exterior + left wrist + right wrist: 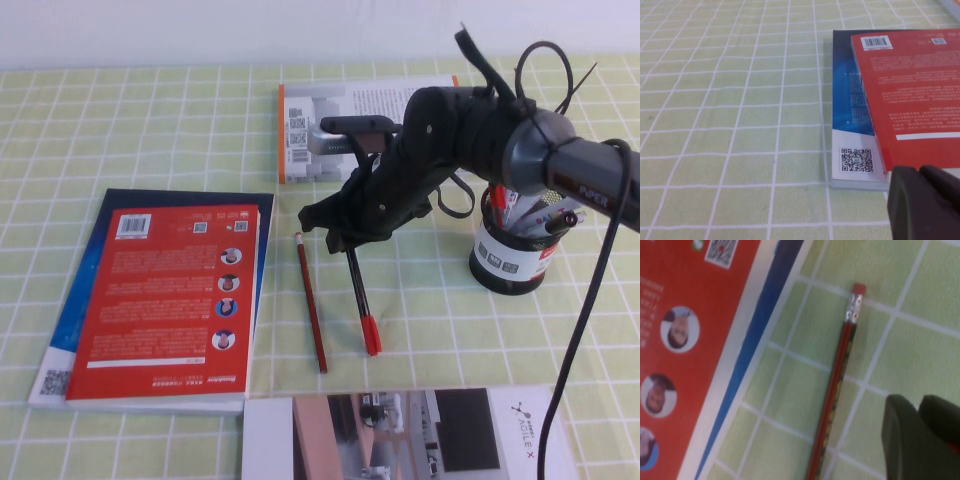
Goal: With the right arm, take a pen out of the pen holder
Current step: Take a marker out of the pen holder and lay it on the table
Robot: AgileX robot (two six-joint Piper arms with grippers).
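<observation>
The black pen holder (512, 256) with a white label stands at the right of the table, several pens sticking out of it. My right gripper (346, 238) is out over the middle of the table, left of the holder, shut on a black pen with a red cap (361, 297). The pen slants down from the jaws, red end near the cloth. In the right wrist view the gripper (918, 426) shows closed fingers and a sliver of red between them. My left gripper (919, 172) is seen only in the left wrist view, shut and empty, by the corner of the books.
A red pencil (311, 303) (836, 375) lies on the cloth just left of the held pen. A red book on a blue one (170, 298) lies at the left. A closed book (370, 112) is at the back, a booklet (410, 435) at the front edge.
</observation>
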